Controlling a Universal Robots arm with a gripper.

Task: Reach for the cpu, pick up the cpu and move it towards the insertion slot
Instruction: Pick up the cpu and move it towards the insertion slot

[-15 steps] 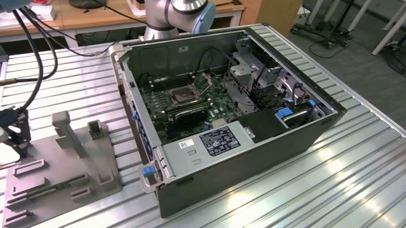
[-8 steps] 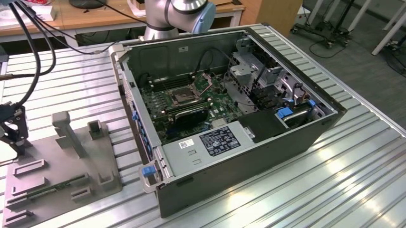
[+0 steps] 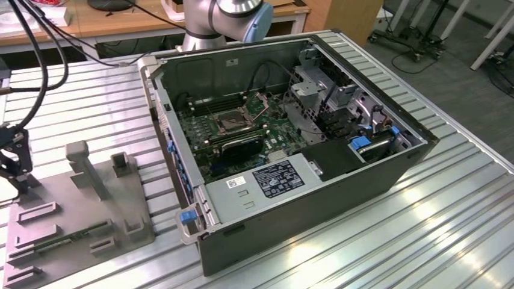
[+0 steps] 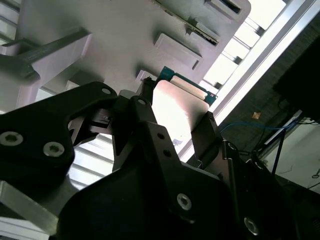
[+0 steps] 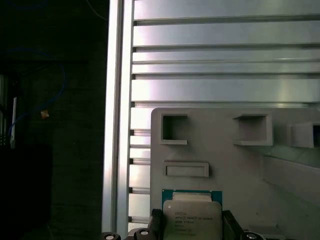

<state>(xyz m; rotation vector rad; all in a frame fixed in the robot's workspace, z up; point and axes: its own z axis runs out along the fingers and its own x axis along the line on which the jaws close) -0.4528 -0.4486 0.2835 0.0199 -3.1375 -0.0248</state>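
The cpu is a small square chip with a silvery face and a green edge. In both wrist views it sits between my gripper's two black fingers, which press on its opposite sides. The second wrist view shows the cpu in the gripper, just off the grey plastic holder. In the exterior view my gripper hangs at the far left, over the far end of the holder. The insertion slot is a dark square socket on the board inside the open computer case.
The case lies open on a slatted aluminium table, to the exterior view's right of the holder. The holder carries upright posts and a narrow green strip. Black cables hang at the far left. The arm's base stands behind the case.
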